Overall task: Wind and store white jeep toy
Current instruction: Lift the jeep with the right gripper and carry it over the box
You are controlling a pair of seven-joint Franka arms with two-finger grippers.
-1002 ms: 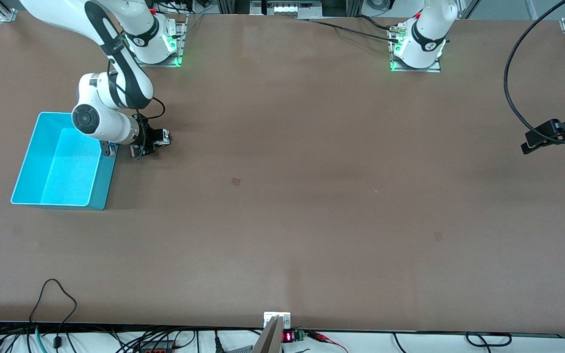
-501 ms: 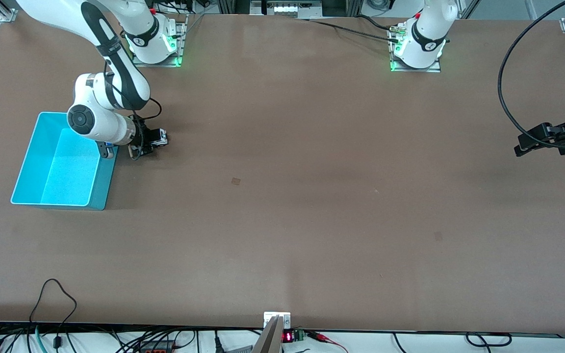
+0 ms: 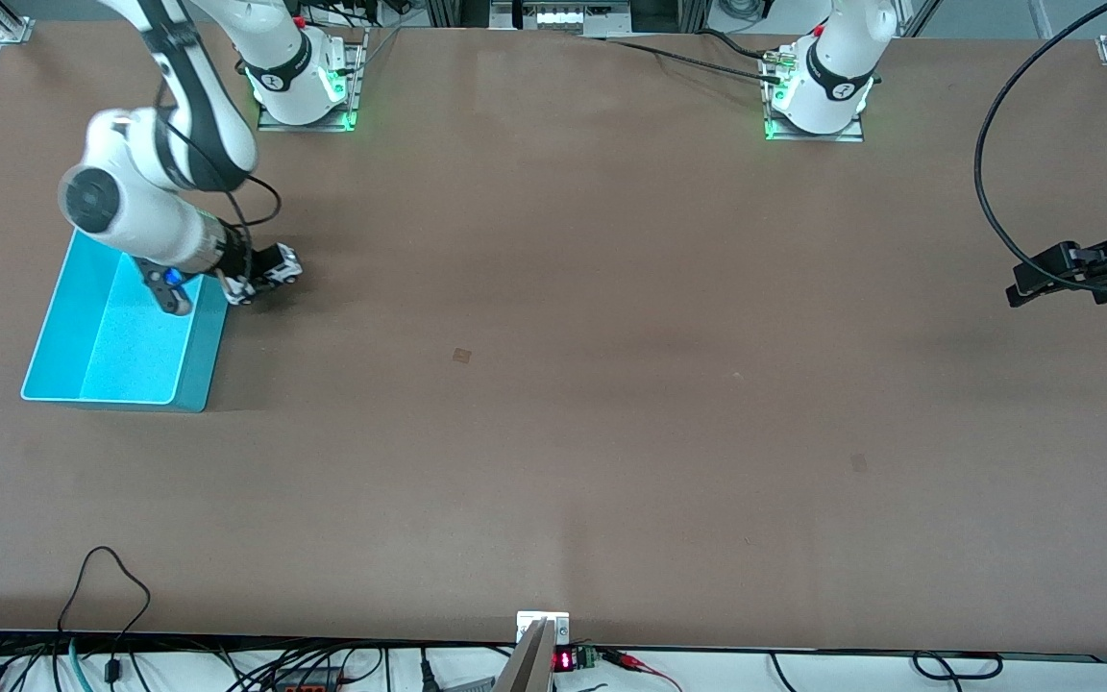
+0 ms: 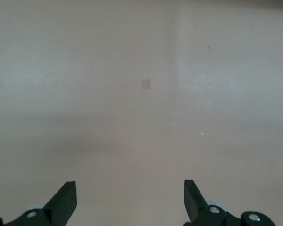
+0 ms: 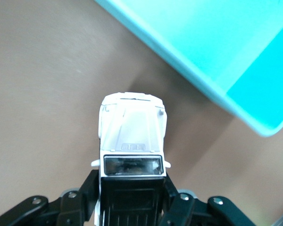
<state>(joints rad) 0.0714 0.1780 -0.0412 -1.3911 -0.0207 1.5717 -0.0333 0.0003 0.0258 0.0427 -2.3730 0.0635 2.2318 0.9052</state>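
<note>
Right gripper (image 3: pixel 265 276) in the upper left of the front view, jaws pinching the jeep (image 3: pixel 277 272) by its sides at the roof; hood sticks out ahead of the fingers in the right wrist view (image 5: pixel 132 136). Jeep is up off the table (image 3: pixel 553 384), just beside the bin (image 3: pixel 190 394), over bare table next to the bin's wall on the side toward the middle of the table.

Change over the last second: right arm has swung toward the bin. Its elbow joint now sits higher and farther toward the frame's left edge, and the jeep has shifted closer to the bin wall. The bin's corner (image 5: pixel 254 120) fills the upper right of the right wrist view.

Reading: this looks like the carry to storage. Not yet over the bin's inside; release would be premature. Whether the winding is done cannot be told.

Left gripper (image 3: pixel 1063 272) waits at the right edge of the front view, jaws spread, holding nothing (image 4: pixel 129 200).
</note>
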